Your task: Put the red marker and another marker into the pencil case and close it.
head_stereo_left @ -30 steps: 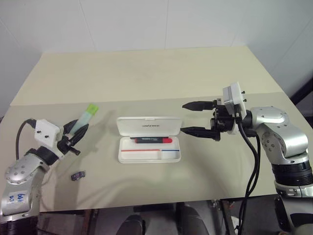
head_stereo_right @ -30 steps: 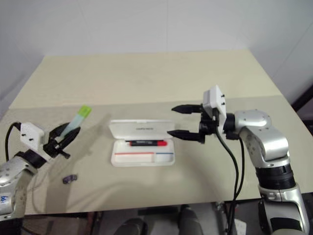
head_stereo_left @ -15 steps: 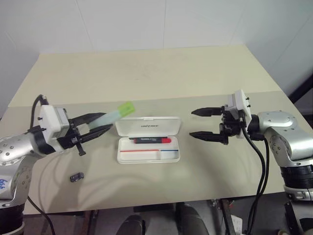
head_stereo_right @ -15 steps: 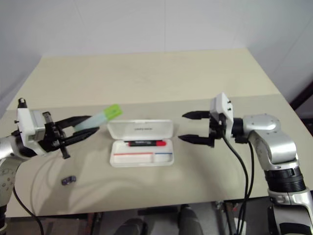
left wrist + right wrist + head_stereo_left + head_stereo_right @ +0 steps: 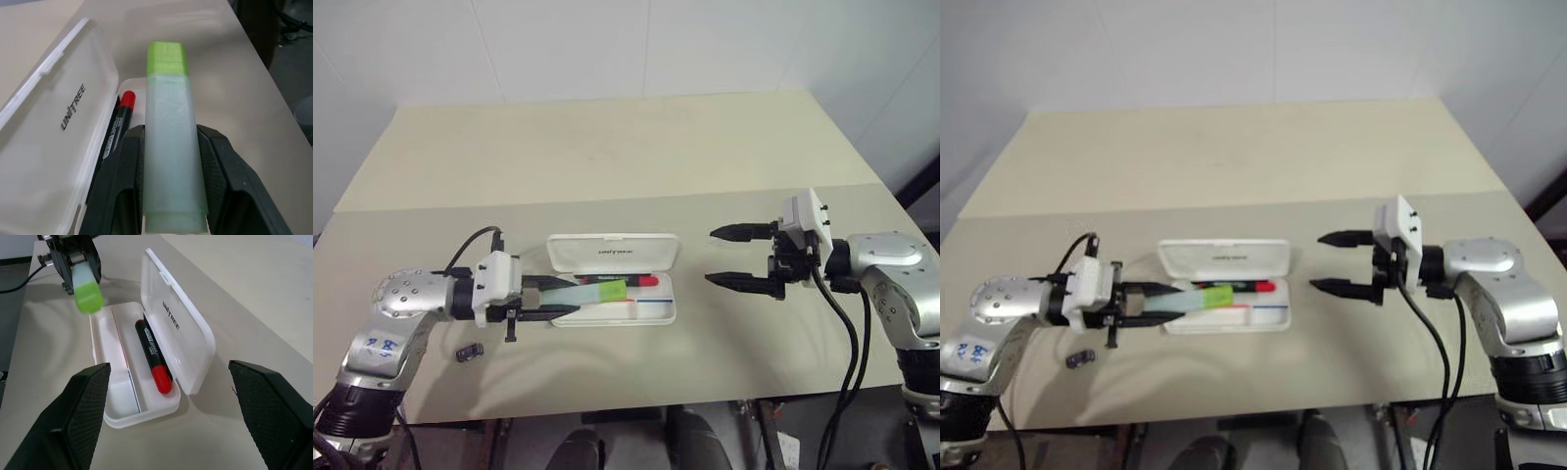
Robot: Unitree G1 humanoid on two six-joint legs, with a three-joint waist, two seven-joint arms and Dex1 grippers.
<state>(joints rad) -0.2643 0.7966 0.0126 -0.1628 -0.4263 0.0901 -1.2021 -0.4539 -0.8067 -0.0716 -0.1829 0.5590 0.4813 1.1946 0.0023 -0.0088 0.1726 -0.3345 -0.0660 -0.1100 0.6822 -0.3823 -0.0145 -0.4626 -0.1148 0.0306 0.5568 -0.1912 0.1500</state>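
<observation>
The left arm enters from the lower left of the frame, elbow bent, its wrist turned so the left tool (image 5: 566, 298) points toward the frame's centre, nearly level. Its two black fingers (image 5: 117, 181) are clamped on a flat object between them. The right arm comes in from the lower right, forearm angled toward the centre. The right tool (image 5: 732, 257) points left, fingers spread wide, nothing between them.
</observation>
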